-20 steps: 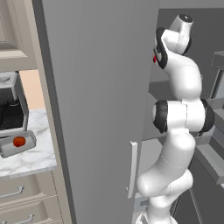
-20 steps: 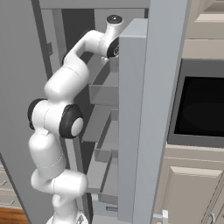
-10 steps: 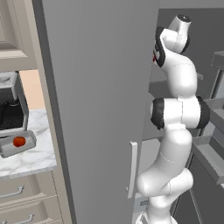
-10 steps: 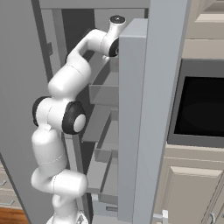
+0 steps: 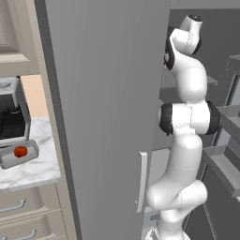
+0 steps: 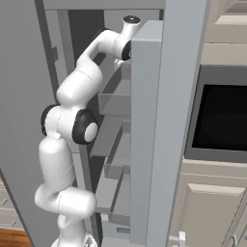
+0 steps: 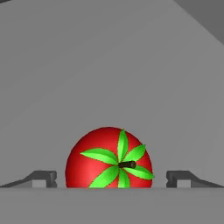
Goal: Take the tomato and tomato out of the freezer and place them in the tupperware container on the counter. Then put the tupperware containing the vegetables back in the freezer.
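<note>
Table (image 5: 37, 169): at the far left of your left base view, white marble, well apart from the arm.
Coffee machine (image 5: 11, 112): stands on the table behind the tray; watch it when you come back over with a load.
Tupperware container (image 5: 18, 154): sits on the table just in front of the coffee machine, with the orange-red tomato (image 5: 20, 151) already lying inside it.
Freezer door (image 5: 108, 117): swung open, its broad grey slab stands between the arm and the table, so any carry to the tray must go around its edge; clip it and you could knock the fruit loose.
Door handle (image 5: 142, 180): pale vertical bar on the near edge of that door, close beside the arm's lower links.
Hand (image 7: 111, 179): spread wide, holding nothing, reaching high inside the freezer (image 6: 116, 103).
Red tomato (image 7: 109, 158): green stem facing you, sitting on a grey freezer shelf, between the two fingertips (image 7: 43, 178) with a gap on each side.
Risk, roll: the fruit is round and smooth; if one finger meets it first, I judge it may squirt away deeper along the shelf.
Risk, shallow grip: close too near the front and it may pop out.
Shelves and bins (image 6: 113, 159): grey ledges crowd the arm's elbow on the right; a wide swing out could strike them.
</note>
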